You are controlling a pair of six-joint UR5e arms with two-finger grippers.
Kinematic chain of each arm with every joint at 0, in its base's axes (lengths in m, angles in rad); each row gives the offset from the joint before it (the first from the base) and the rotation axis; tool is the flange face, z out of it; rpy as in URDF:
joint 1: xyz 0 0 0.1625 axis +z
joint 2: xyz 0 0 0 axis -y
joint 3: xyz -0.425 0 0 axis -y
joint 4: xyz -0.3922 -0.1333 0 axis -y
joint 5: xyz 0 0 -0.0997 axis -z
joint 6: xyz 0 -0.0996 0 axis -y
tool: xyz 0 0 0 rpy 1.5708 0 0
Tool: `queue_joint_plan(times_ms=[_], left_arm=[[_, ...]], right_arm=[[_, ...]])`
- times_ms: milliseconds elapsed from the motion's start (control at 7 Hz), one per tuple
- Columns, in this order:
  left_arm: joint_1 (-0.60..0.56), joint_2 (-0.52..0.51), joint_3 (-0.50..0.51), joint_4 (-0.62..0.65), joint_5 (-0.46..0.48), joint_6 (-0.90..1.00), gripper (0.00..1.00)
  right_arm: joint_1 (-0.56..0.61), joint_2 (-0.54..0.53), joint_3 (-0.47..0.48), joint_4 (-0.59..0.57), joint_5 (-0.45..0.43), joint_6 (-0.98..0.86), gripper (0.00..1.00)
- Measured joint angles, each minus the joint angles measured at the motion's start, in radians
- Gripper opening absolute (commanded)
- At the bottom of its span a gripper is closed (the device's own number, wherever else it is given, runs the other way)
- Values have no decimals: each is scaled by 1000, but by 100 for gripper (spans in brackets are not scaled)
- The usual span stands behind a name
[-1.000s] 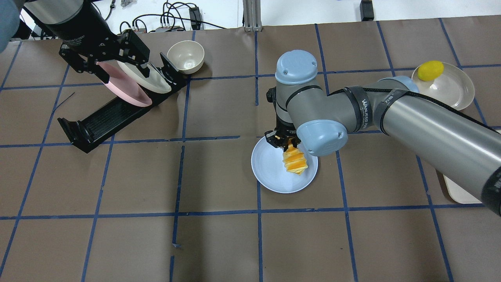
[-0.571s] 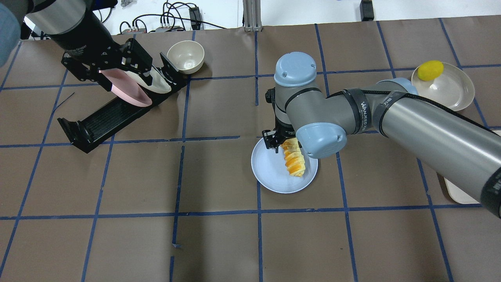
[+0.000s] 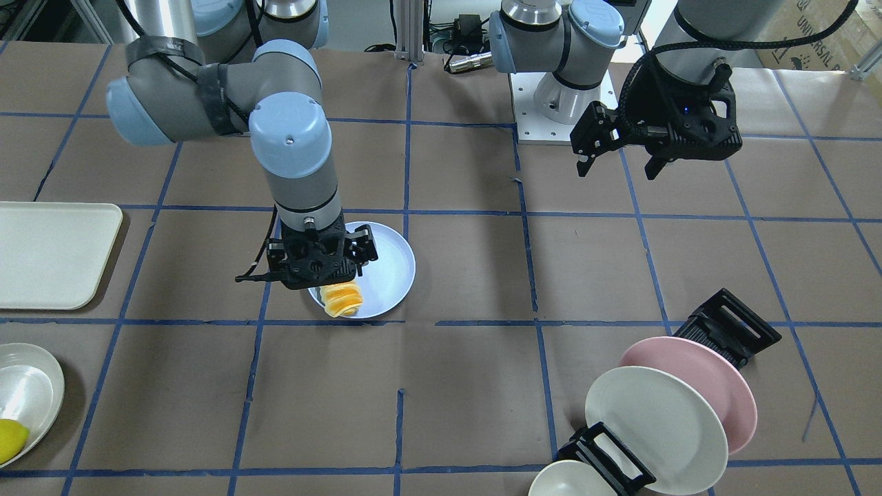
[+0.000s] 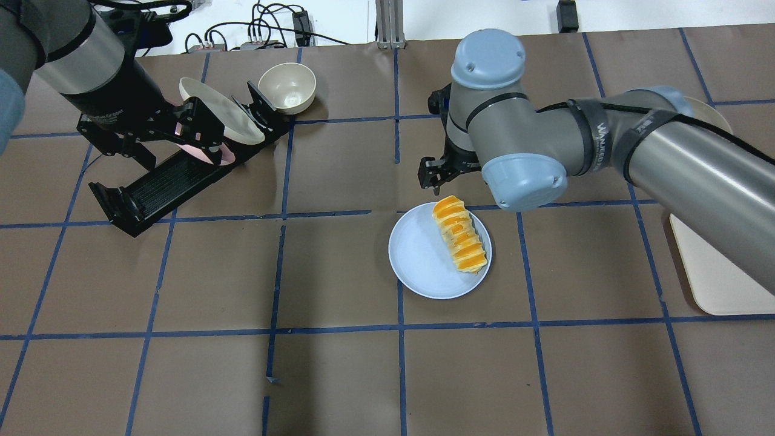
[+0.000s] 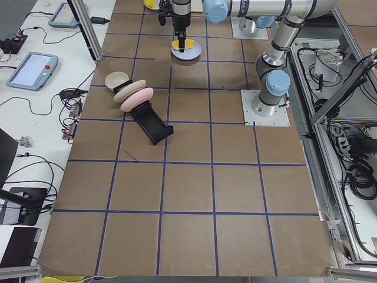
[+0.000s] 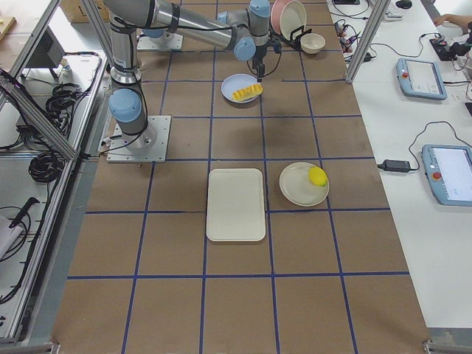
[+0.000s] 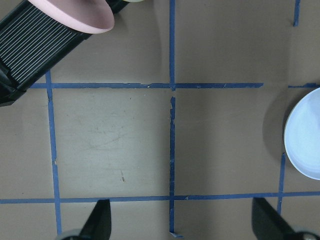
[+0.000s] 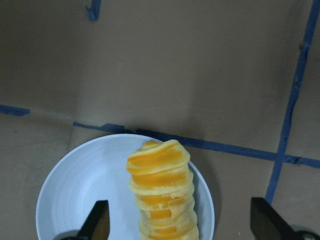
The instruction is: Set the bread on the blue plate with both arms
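The bread [image 4: 458,235], a ridged orange and pale yellow roll, lies on the right half of the blue plate [image 4: 418,257], one end over the far rim. My right gripper [image 4: 437,175] is open and empty, raised just beyond the plate's far edge. The right wrist view looks down on the bread [image 8: 161,192] and plate [image 8: 80,200] between the spread fingertips [image 8: 97,222]. My left gripper [image 4: 178,151] is open and empty above bare table short of the dish rack, far left. In the front view the bread [image 3: 342,300] lies partly under the right gripper [image 3: 320,265].
A black dish rack [image 4: 157,184] holds a pink plate [image 3: 716,386] and a cream plate [image 3: 654,427]. A cream bowl [image 4: 287,88] stands behind it. A cream tray [image 4: 720,272] lies at the right edge. A lemon [image 3: 10,441] sits on another cream plate [image 3: 34,393].
My right gripper let go of the bread and rose back past the plate's far edge; the bread now lies flat. My left gripper drew back from the racked plates.
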Motion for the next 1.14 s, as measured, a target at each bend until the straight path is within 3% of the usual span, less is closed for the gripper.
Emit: queue_joint_plan(times_ms=[286,1143], left_arm=[[8,-11,16,29,6,-13,100],[9,4,13,23,11,-37,100]], right_arm=[[-74,-100,-24,104,-1,-44,100],[-135,-310,-112,582,5,-64,100]])
